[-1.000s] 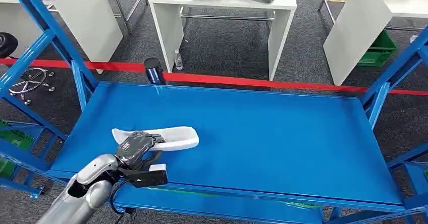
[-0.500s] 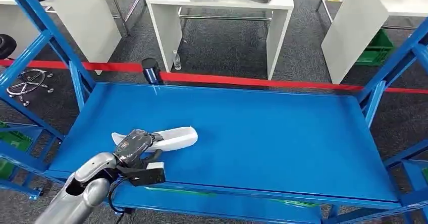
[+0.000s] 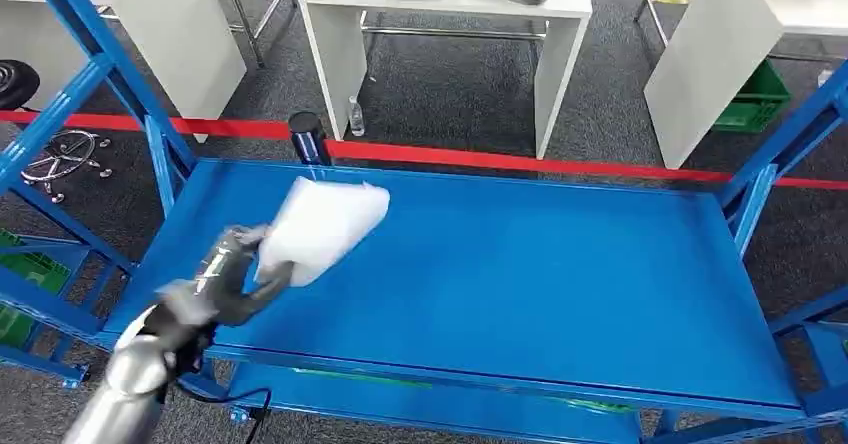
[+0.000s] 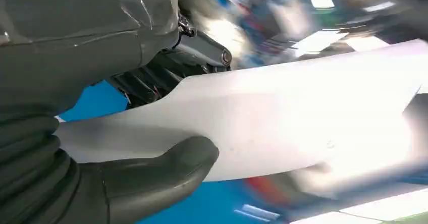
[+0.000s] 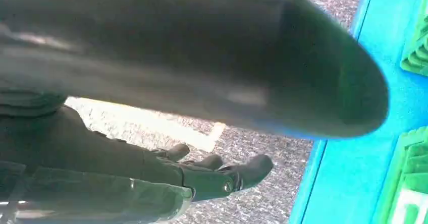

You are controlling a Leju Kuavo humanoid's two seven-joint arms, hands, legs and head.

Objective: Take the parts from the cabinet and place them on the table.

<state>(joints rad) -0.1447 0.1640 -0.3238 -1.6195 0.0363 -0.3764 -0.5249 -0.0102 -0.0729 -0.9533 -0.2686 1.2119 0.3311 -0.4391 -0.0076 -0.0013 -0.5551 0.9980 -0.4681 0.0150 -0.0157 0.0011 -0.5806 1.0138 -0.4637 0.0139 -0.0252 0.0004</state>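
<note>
- Your left hand [image 3: 232, 269] grips the white part [image 3: 320, 226], thumb [image 4: 151, 176] under it and dark fingers [image 4: 146, 80] on the other face.
- The part looks lifted off the blue shelf [image 3: 520, 264], though blur makes that uncertain.
- Your right hand [image 5: 222, 176] holds nothing, fingers loosely apart above the grey floor [image 5: 242, 133].

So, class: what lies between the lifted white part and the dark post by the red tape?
In the head view, only bare blue shelf separates the white part from the post.
</note>
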